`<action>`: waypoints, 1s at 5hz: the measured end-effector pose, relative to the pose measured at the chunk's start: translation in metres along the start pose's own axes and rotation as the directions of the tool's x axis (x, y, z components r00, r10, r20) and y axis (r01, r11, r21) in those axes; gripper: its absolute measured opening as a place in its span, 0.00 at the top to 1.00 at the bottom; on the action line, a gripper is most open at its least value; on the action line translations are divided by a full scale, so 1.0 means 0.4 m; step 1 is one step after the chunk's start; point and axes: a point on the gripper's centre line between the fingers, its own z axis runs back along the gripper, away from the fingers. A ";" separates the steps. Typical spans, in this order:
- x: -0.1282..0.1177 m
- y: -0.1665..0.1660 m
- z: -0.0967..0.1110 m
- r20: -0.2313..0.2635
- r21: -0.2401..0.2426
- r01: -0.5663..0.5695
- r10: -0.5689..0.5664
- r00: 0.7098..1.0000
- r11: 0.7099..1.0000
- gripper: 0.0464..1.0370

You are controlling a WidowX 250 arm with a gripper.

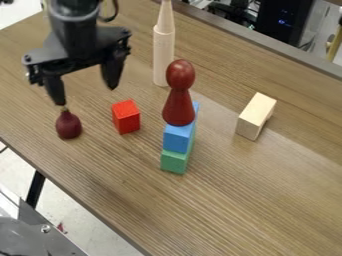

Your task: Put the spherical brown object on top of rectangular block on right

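Note:
My gripper (86, 95) hangs over the upper left of the table, open, with nothing visible between its fingertips. The round, dark reddish-brown object (69, 125), with a thin stem on top, stands on the wood at the left; one of the gripper's fingertips shows just above its stem. On the right lies a pale, natural-wood rectangular block (256, 116), its upper face bare.
A red cube (126, 117) stands right of the round object. Mid-table, a dark red pawn-shaped piece (178, 102) stands on a blue block (179, 137) above a green block (175, 161). Behind it rises a pale wooden cylinder (163, 55) with a cone on top.

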 end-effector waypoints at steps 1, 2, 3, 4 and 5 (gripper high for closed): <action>0.023 0.013 -0.036 -0.018 0.018 -0.025 0.025 1.000 1.000 0.04; 0.040 0.027 -0.071 -0.051 0.029 -0.060 0.062 0.997 0.998 0.04; 0.059 0.027 -0.095 -0.085 0.024 -0.037 0.039 0.996 0.999 0.04; 0.069 0.026 -0.108 -0.101 0.028 -0.018 0.021 0.995 0.999 0.04; 0.065 0.030 -0.128 -0.124 0.046 -0.007 0.013 0.992 0.999 0.04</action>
